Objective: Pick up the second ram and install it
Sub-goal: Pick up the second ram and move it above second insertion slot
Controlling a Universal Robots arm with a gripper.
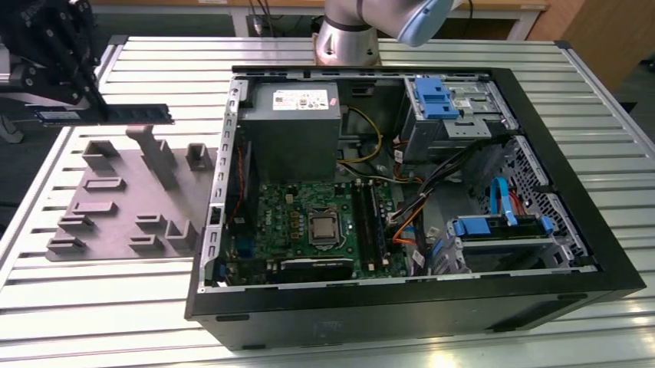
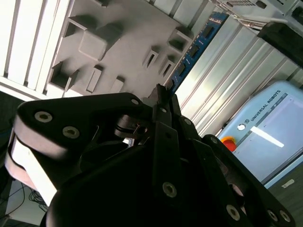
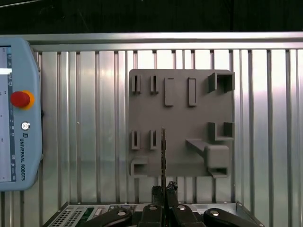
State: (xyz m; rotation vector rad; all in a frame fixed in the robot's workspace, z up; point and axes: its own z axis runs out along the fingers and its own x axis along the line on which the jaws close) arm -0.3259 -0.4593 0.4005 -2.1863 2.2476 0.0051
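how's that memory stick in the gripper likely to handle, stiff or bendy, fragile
Probably stiff: the memory stick juts level from the gripper without sagging. Likely light and fragile, as it looks very thin edge-on in the first wrist view. Pinched near its middle, it might pivot if bumped.

A ribbed metal surface (image 1: 92,322) was brightly lit. Wooden furniture (image 1: 603,38) was seen behind it, and dark floor (image 1: 15,192) was glimpsed at the exterior view's left.

Gripper (image 1: 90,110) held aloft, seemingly pinching the second ram (image 1: 135,115).
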